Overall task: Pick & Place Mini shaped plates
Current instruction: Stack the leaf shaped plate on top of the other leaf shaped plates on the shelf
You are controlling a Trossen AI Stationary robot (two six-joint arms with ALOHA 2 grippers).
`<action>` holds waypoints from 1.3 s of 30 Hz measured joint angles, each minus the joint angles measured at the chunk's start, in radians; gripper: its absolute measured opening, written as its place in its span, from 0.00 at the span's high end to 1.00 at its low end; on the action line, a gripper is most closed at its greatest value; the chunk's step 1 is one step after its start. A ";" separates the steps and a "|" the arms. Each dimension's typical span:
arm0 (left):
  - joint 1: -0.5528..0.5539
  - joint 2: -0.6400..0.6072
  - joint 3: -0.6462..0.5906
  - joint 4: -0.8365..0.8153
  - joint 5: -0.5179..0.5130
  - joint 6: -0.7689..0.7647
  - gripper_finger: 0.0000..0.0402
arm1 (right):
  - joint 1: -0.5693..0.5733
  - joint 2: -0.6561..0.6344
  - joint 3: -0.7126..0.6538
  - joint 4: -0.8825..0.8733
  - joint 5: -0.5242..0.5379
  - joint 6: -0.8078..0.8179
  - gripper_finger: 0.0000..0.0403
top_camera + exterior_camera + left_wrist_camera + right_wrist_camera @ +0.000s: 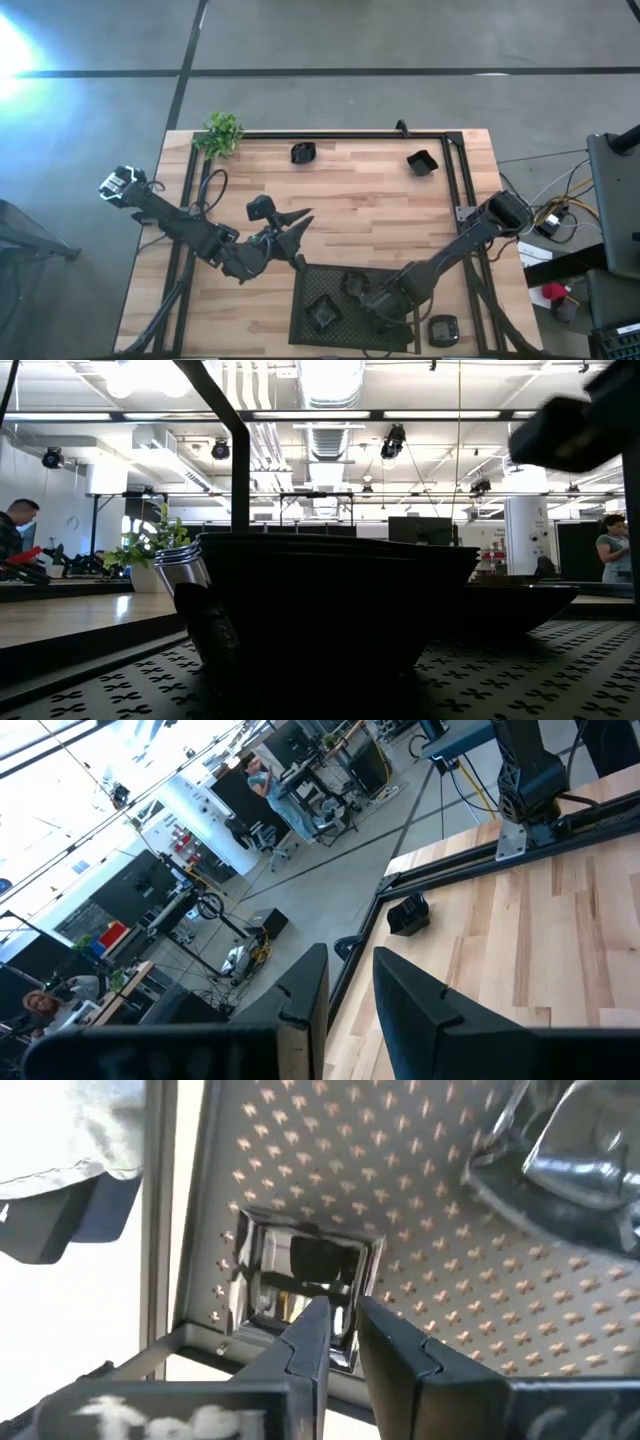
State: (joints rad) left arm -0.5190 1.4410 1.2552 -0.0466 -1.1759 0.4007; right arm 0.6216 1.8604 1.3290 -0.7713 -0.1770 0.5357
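Two mini plates stand on the wood near the far edge, one point(303, 152) toward the middle and one point(422, 161) toward the right corner point(407, 913). The mesh tray point(310, 275) at the near edge holds others point(322, 313) point(355, 285). My right gripper point(383, 305) point(343, 1315) is low over the tray, nearly shut and empty near a glossy square mini plate point(290, 1270) beside a larger dish point(570, 1160). My left gripper point(296, 236) point(350, 980) hovers left of the tray, slightly open and empty. In the low view a black dish point(330, 600) fills the foreground. My right gripper holds nothing. The fingers slant down from above. The plate lies flat on the mesh tray point(450, 1280).
A small green plant point(222, 132) stands at the far left corner. Black frame rails point(455, 180) run along the table's far, left and right sides. A small black device point(443, 330) lies right of the tray. Bare wood point(370, 210) spans the table's middle.
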 joint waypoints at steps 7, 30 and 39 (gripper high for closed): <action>0.004 -0.004 0.000 0.000 0.000 -0.002 0.80 | 0.000 -0.025 0.102 -0.078 0.139 -0.069 0.87; 0.317 -0.210 0.001 -0.415 0.349 -0.341 0.80 | -0.218 -0.419 0.217 -0.228 0.617 -0.147 0.87; 0.644 -0.200 0.001 -0.574 0.715 -0.423 0.80 | -0.297 -0.518 0.215 -0.247 0.632 -0.273 0.87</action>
State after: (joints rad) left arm 0.1251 1.2414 1.2559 -0.6207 -0.4613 -0.0224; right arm 0.3251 1.3426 1.5440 -1.0179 0.4552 0.2629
